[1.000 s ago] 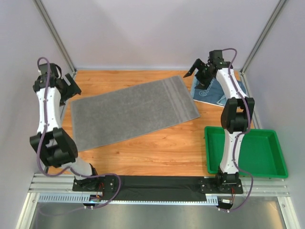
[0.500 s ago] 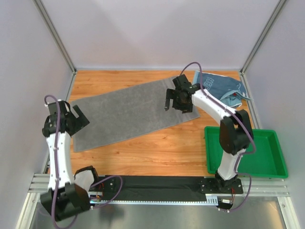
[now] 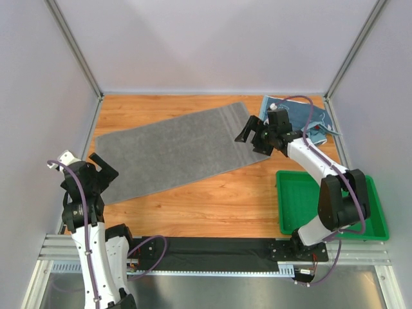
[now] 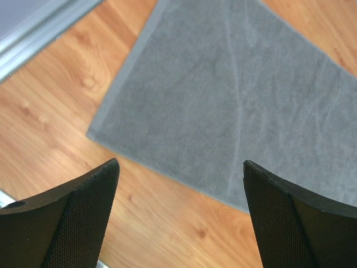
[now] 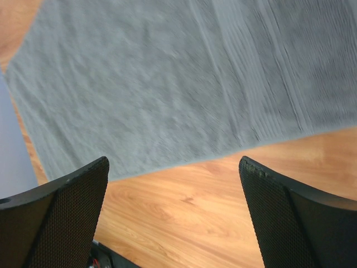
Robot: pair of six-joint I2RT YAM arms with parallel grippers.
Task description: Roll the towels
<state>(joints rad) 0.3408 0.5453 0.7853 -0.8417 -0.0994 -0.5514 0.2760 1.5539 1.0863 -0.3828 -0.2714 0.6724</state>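
The left pincer (image 3: 98, 168) and right pincer (image 3: 252, 137) both gape wide near the flat grey towel (image 3: 174, 151). A shallow pinch at its edge could slip, skewing the roll.

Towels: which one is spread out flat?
The grey towel, laid open in the middle; the light blue towel lies bunched in the far right corner.

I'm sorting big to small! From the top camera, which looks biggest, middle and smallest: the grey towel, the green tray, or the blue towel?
1. grey towel
2. green tray
3. blue towel, though part of it is hidden
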